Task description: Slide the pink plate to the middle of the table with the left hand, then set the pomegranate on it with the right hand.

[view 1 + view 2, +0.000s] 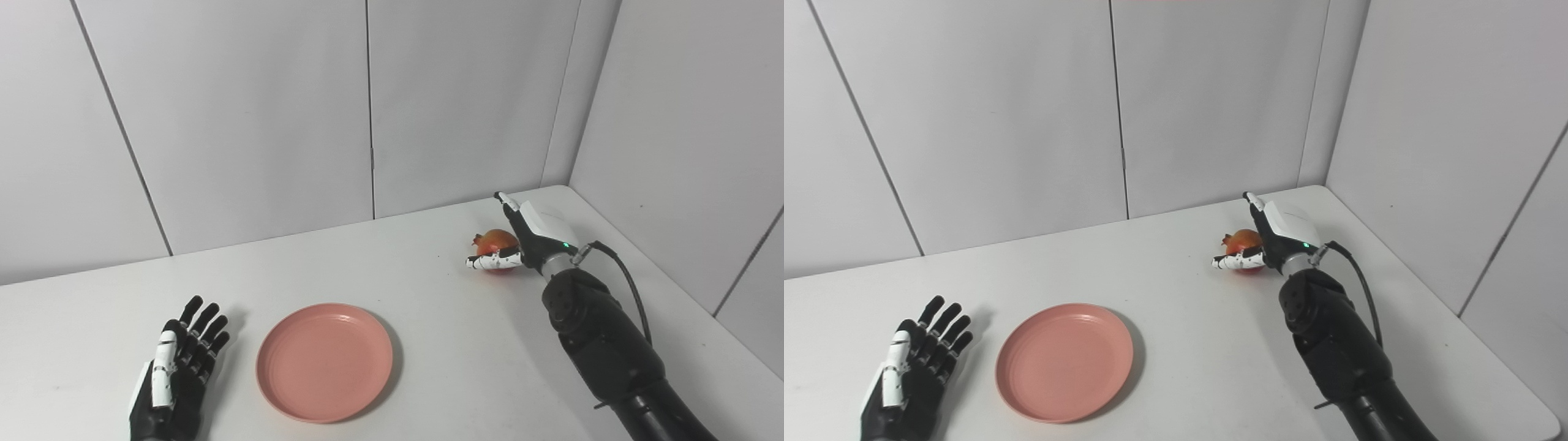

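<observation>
Pomegranate (pixel 495 242) sits at the table's (pixel 429 294) far right, your right hand (pixel 525 240) cupping it unclosed; wrap fully before lifting toward the pink plate (pixel 324 361), beside the open, empty left hand (pixel 177 367).

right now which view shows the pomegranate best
The left eye view: the pomegranate appears slightly larger there, with its crown visible left of the right hand. The right eye view shows it too, but smaller, with the thumb crossing its front.
</observation>
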